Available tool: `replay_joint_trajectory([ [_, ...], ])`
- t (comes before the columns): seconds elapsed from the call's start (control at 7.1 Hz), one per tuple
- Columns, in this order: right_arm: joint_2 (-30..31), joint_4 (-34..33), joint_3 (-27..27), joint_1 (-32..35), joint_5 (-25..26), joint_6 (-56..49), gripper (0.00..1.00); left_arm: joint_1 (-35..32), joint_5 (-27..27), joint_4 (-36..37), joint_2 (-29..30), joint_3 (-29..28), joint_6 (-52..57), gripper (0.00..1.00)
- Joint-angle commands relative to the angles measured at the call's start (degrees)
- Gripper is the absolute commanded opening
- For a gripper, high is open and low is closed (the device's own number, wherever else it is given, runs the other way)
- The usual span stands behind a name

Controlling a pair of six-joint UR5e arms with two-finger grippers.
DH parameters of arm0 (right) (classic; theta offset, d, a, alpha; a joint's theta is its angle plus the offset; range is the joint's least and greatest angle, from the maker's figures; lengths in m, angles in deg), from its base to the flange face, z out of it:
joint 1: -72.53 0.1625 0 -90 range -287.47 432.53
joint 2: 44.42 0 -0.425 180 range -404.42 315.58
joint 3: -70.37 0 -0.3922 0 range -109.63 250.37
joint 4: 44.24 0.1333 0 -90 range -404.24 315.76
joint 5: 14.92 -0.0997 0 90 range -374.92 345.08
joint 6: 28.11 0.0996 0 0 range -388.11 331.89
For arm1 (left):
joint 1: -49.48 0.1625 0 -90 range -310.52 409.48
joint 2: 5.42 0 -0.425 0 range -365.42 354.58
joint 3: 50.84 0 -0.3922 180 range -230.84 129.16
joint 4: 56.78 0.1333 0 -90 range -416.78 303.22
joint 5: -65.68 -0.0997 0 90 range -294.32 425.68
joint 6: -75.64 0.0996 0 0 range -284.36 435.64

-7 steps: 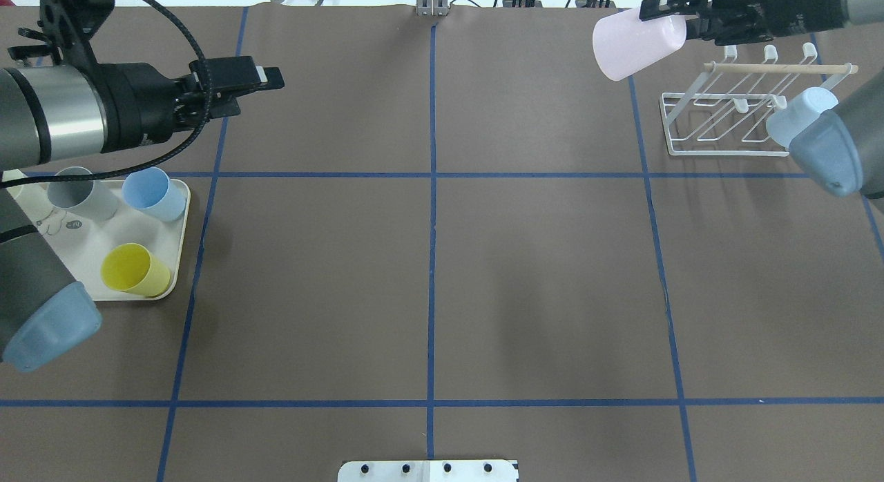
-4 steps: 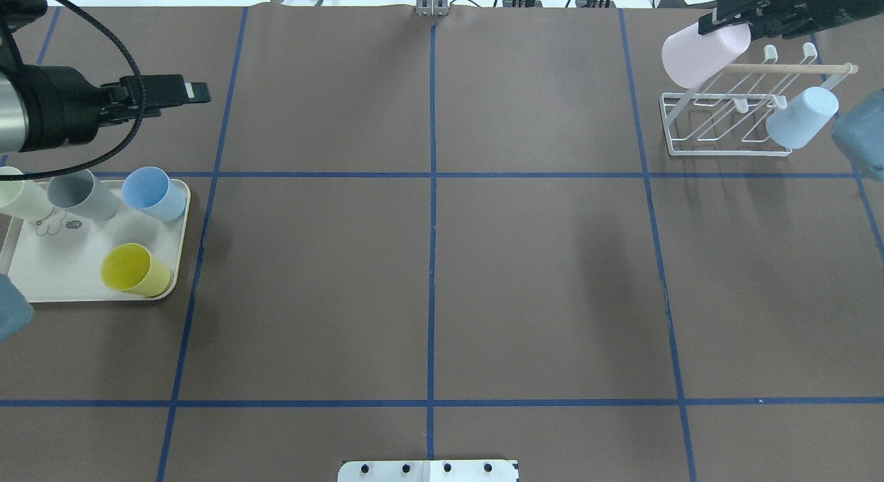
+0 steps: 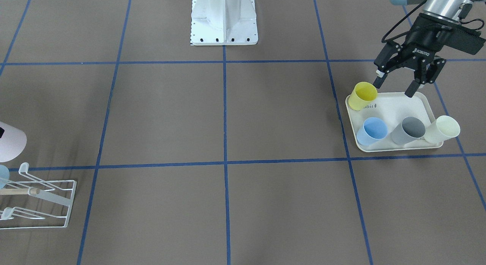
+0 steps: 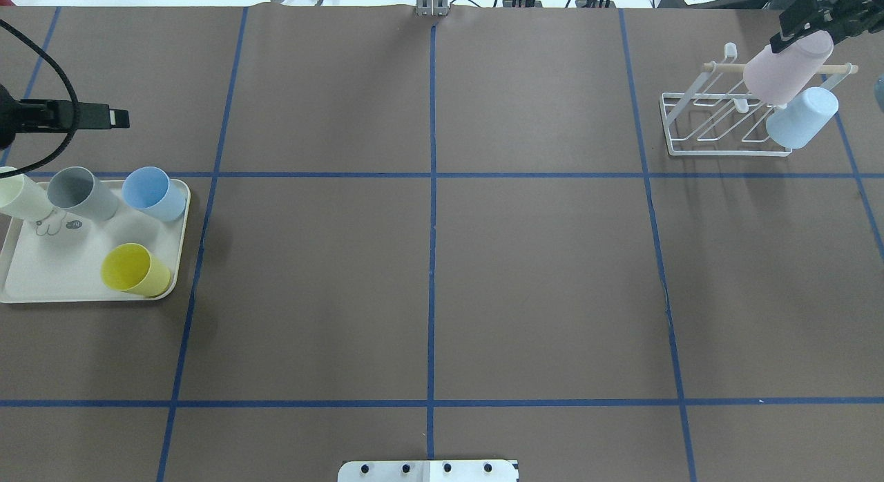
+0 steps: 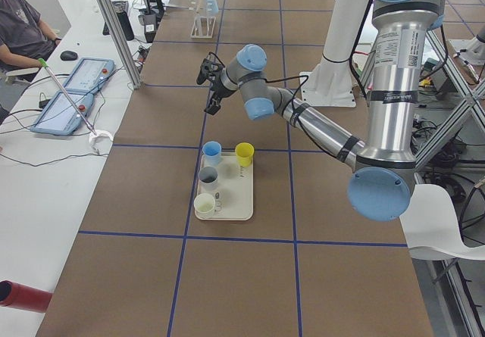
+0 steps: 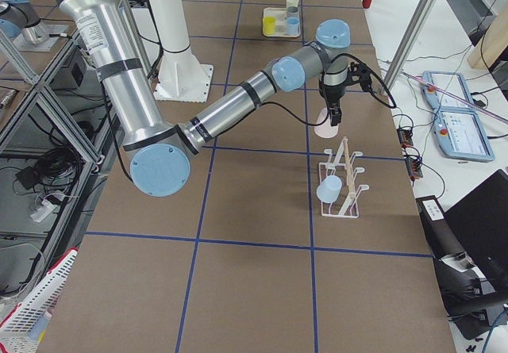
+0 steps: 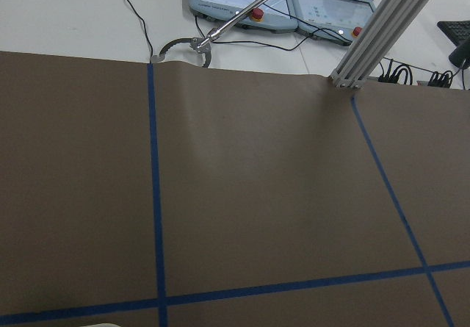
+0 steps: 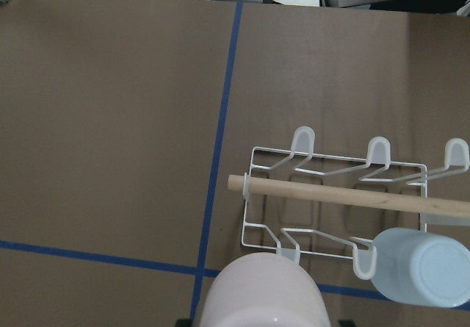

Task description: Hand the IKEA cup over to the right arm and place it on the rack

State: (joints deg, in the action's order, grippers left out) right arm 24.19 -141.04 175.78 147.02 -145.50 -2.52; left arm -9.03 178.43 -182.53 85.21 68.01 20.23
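— Handling that pale pink plastic cup point(image 4: 787, 69): what should I expect?

— By my judgement it is light, thin-walled and fairly stiff, with a smooth and so rather slippery surface. It is hardly fragile, though a hard squeeze near the mouth would likely flex it. The right gripper point(image 4: 804, 40) is clamped on its narrower end, which I take for the base. That seems the best hold, since the wide end is left free for a peg.

— Where is the cup?

— It is tilted in the fingers with its wide end lower, over the white wire-frame drying rack point(image 4: 725, 153), which lies below and just ahead of the gripper. It looks apart from the wires and is not yet on a peg.

— What stands in the way?

— The light wooden dowel point(image 8: 330, 193) runs across just ahead of the held cup, between the two rows of rounded pegs. A light blue plastic cup point(image 8: 429, 267) sits upturned on a peg just beside the pink one, so a bump is possible. The other pegs look bare.

— And the left gripper point(image 3: 393, 89)?

— Its jaws are spread wide and hold nothing. Below it, apart, lies the cream tray point(image 3: 391, 107) holding a yellow plastic cup point(image 3: 364, 95), a blue plastic cup point(image 3: 374, 129), a grey plastic cup point(image 3: 410, 129) and a pale cream plastic cup point(image 3: 443, 129).
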Motion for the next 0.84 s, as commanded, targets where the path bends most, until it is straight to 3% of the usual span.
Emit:
replay_joint_trajectory([
  [0.0, -0.4, -6.7, -0.8, -1.0, 0.2, -5.5, 0.26, -3.6, 3.9, 3.2, -1.0, 0.1, 4.1, 1.00],
  [0.7, -1.9, -6.3, -6.9, -0.2, -0.1, -12.8, 0.26, -3.6, 4.0, 3.2, -1.4, 0.1, 4.3, 1.00],
])
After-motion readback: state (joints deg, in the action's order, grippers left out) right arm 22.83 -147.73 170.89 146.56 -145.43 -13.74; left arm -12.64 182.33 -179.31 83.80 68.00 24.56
